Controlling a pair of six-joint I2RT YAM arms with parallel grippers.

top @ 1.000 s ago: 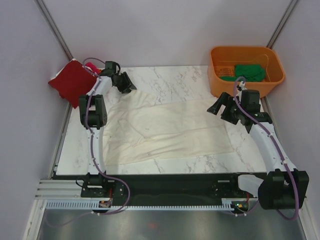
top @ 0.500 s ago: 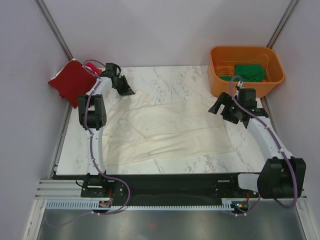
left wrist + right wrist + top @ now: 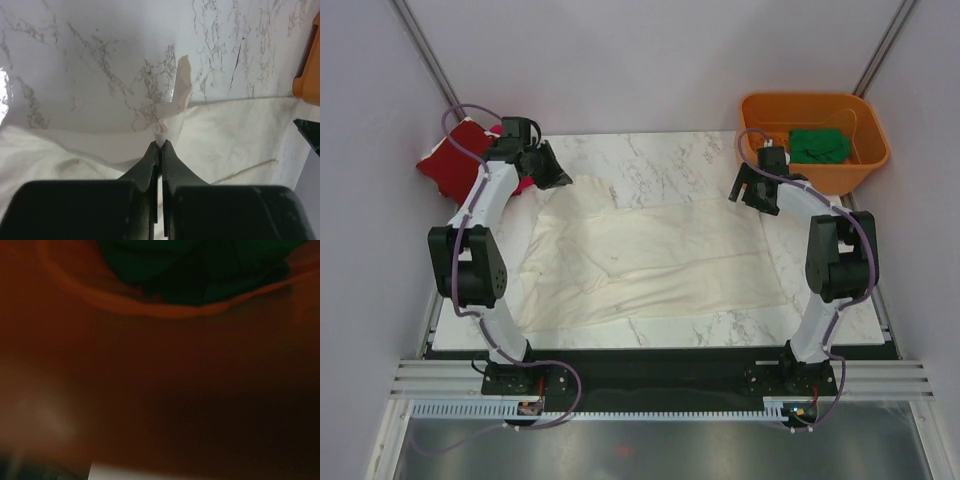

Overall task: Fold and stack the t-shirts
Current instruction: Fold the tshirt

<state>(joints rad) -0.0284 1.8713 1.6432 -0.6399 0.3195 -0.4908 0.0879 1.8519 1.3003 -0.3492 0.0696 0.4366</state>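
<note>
A large cream-white t-shirt (image 3: pixel 650 255) lies spread on the marble table. My left gripper (image 3: pixel 553 177) is at its far left corner. In the left wrist view it (image 3: pixel 161 142) is shut on a pinch of the cream cloth (image 3: pixel 172 112). A dark red t-shirt (image 3: pixel 450 160) lies beyond the table's far left corner. A green t-shirt (image 3: pixel 820 145) lies in the orange tub, and also shows in the right wrist view (image 3: pixel 200 265). My right gripper (image 3: pixel 748 187) is over the shirt's far right corner, close to the tub. Its fingers are open. The magenta-pink t-shirt is mostly hidden.
The orange plastic tub (image 3: pixel 840 178) stands at the far right corner; its wall (image 3: pixel 150 365) fills the dark right wrist view and its edge (image 3: pixel 310 65) shows in the left wrist view. Grey walls close in the back and sides.
The right arm has reached farther back. The left gripper moved left and closed on the shirt's far left corner. The right gripper moved from the table's right side up to the tub.
</note>
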